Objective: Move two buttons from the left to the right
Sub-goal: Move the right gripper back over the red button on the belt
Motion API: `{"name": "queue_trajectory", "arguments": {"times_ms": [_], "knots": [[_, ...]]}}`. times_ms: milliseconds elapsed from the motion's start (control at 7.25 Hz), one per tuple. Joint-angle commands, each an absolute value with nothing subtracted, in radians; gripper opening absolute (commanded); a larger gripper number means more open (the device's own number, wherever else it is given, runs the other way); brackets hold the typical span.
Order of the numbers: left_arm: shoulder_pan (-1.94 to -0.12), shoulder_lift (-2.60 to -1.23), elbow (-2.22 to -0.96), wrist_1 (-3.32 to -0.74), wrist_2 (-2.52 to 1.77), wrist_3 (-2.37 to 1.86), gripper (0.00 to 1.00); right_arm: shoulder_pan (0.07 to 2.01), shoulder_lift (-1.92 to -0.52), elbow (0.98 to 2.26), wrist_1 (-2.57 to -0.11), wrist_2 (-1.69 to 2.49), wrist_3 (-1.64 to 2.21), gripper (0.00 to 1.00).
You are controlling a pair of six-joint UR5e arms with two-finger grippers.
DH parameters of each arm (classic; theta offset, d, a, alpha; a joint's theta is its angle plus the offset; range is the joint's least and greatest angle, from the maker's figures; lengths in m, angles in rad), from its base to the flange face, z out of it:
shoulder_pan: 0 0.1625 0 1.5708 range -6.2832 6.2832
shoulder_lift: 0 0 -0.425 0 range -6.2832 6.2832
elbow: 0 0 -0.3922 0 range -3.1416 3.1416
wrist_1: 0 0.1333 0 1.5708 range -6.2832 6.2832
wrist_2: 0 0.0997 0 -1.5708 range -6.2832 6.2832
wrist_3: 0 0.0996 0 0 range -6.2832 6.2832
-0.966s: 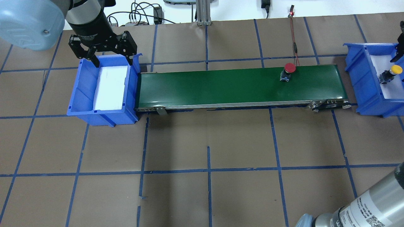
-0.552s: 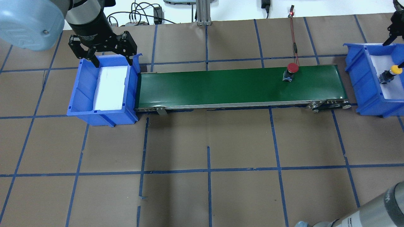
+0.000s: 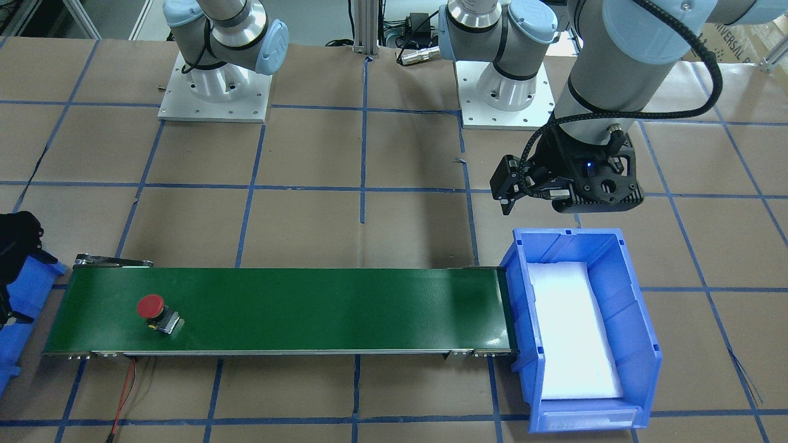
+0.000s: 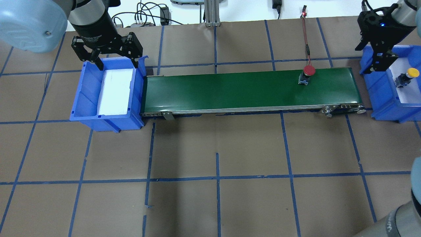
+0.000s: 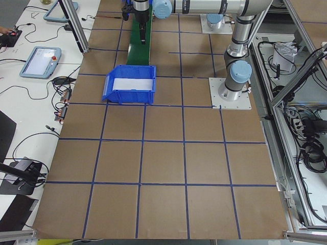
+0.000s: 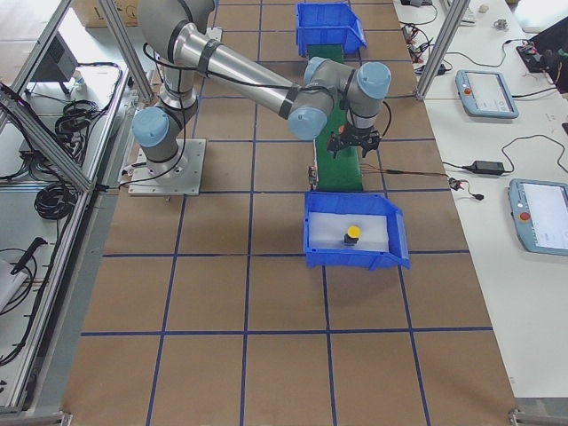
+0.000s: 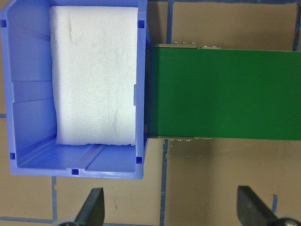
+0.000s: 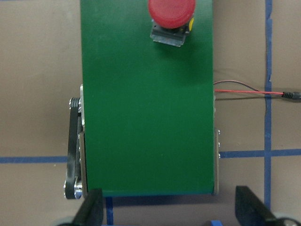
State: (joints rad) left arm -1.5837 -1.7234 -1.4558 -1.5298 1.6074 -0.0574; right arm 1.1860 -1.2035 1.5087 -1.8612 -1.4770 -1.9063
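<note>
Red button (image 3: pixel 154 311) stands on the green belt (image 3: pixel 320 307), near the right bin (image 3: pixel 34 277), in the front-facing view. Overhead, the yellow button (image 4: pixel 406 76) sits inside that bin. Wrist views show left gripper (image 7: pixel 171 212) and right gripper (image 8: pixel 169 209) with fingers (image 7: pixel 94 207) wide apart, holding nothing.

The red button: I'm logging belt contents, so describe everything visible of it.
The red button has a round red mushroom cap over a small dark grey-blue square base with a yellow spot on one side. It stands cap up on the green conveyor belt, near the belt's right end and far edge. Only the belt touches it.
</note>
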Motion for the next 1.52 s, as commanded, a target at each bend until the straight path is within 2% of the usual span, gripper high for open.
{"name": "queue_trajectory", "arguments": {"times_ms": [0, 276, 828, 1379], "knots": [[-1.582, -1.723, -1.456, -1.531, 1.606, -0.057, 1.00, 1.206, -1.163, 1.593, -2.007, -1.451, -1.752, 1.00], [-1.582, -1.724, -1.456, -1.528, 1.606, -0.057, 1.00, 1.258, -1.167, 1.653, -2.078, -1.450, -1.727, 1.00], [-1.583, -1.724, -1.456, -1.525, 1.606, -0.057, 1.00, 1.288, -1.172, 1.689, -2.063, -1.451, -1.690, 0.99], [-1.582, -1.723, -1.456, -1.528, 1.606, -0.057, 1.00, 1.290, -1.177, 1.680, -2.065, -1.451, -1.693, 0.99]]}}
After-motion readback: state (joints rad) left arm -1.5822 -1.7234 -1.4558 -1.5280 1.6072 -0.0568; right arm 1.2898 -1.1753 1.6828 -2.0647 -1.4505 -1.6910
